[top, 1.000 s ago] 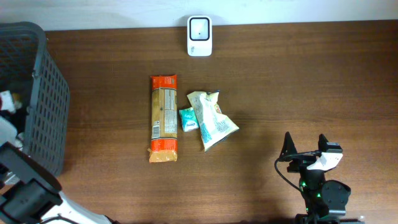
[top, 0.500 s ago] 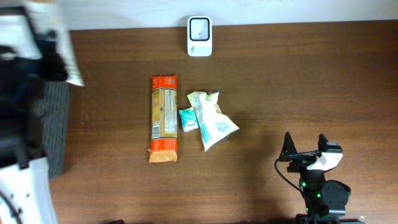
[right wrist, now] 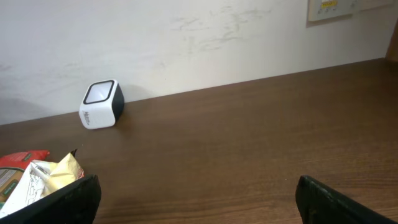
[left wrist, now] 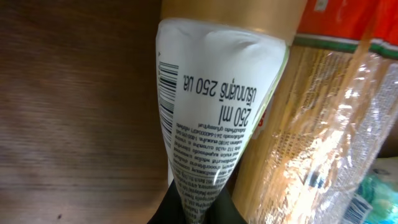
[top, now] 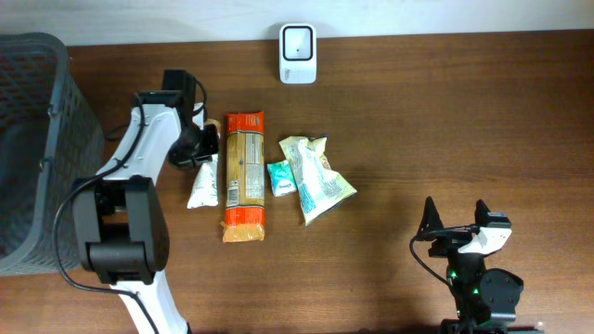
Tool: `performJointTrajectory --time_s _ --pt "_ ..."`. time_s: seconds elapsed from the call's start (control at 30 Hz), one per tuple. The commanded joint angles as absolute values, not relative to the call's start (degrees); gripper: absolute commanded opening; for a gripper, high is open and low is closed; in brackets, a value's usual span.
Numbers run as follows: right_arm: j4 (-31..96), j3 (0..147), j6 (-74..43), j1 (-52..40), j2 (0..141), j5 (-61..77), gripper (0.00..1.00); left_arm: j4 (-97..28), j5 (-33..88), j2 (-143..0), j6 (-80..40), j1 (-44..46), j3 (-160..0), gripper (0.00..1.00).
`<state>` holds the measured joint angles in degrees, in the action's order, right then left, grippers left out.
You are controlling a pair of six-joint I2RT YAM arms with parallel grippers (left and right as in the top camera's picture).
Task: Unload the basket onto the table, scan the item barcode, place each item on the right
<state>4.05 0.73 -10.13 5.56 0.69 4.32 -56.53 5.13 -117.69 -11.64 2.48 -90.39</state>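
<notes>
The white pouch (top: 202,186) is pinched around its middle in the left gripper (top: 205,148), touching the orange pack (top: 245,176) just alongside. Its barcode (left wrist: 166,93) should probably be swung round toward the scanner (top: 298,41), well behind that gripper, and kept uncrumpled. The right gripper (top: 457,223) is spread wide, empty.

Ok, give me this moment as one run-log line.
left gripper: shut on white pouch, beside pasta pack | right gripper: open, empty | scanner: far edge, nothing presented

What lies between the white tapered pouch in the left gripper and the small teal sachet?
The long clear spaghetti packet with orange ends, beside the white tapered pouch, in the overhead view.
</notes>
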Motion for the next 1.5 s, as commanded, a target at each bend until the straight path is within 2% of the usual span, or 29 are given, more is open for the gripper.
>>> performJointTrajectory --time_s 0.0,0.2,0.33,0.37,0.4,0.5,0.57,0.63,0.8,0.93,1.03,1.13,1.27,1.37,1.47 --pt "4.1 0.3 -10.0 5.3 0.4 4.2 0.99 -54.5 6.4 -117.9 -12.4 6.0 -87.8 0.00" --pt "4.1 0.3 -10.0 5.3 0.4 4.2 0.99 -47.9 7.5 -118.0 -18.9 15.2 -82.5 0.00" --pt "4.1 0.3 -10.0 5.3 0.4 4.2 0.99 -41.9 14.2 -118.0 -18.9 20.8 -82.5 0.00" --pt "4.1 0.3 -10.0 5.3 0.4 4.2 0.99 -40.8 14.1 -118.0 -18.9 22.3 -82.5 0.08" --pt "4.1 0.3 -10.0 5.3 0.4 4.2 0.99 -40.1 13.4 -118.0 -18.8 23.2 -82.5 0.29" --pt "4.1 0.3 -10.0 5.3 0.4 4.2 0.99 -41.8 11.3 -117.8 -18.8 21.3 -83.3 0.79" --pt "4.1 0.3 -10.0 5.3 0.4 4.2 0.99 -44.8 11.0 -116.4 -18.3 18.4 -85.3 0.96" --pt "4.1 0.3 -10.0 5.3 0.4 4.2 0.99 -47.6 10.7 -113.3 -14.3 15.3 -88.2 0.99" --pt "4.1 0.3 -10.0 5.3 0.4 4.2 0.98 -53.7 10.7 -100.9 0.4 7.2 -94.4 0.99" --pt "3.9 0.3 -10.0 5.3 0.4 2.4 0.99 -54.2 10.7 -92.9 4.9 2.9 -94.5 0.99" --pt "4.3 0.9 -10.0 5.3 0.4 10.7 0.99 -55.9 10.5 -91.6 5.0 -0.2 -94.4 0.99" --pt "6.3 5.2 -10.0 5.3 3.4 17.0 0.99 -56.3 8.6 -91.7 10.2 -1.2 -94.4 0.99" --pt "12.4 21.2 -7.6 5.3 19.4 20.7 0.99 -56.3 8.5 -91.7 10.2 -1.2 -94.4 0.99" --pt "31.2 41.0 2.9 5.3 36.1 21.7 0.99 -56.3 8.5 -91.7 10.2 -1.2 -94.4 0.99" --pt "49.5 61.2 5.8 5.3 53.3 21.8 0.99 -56.3 8.5 -91.7 10.2 -1.2 -94.4 0.99"
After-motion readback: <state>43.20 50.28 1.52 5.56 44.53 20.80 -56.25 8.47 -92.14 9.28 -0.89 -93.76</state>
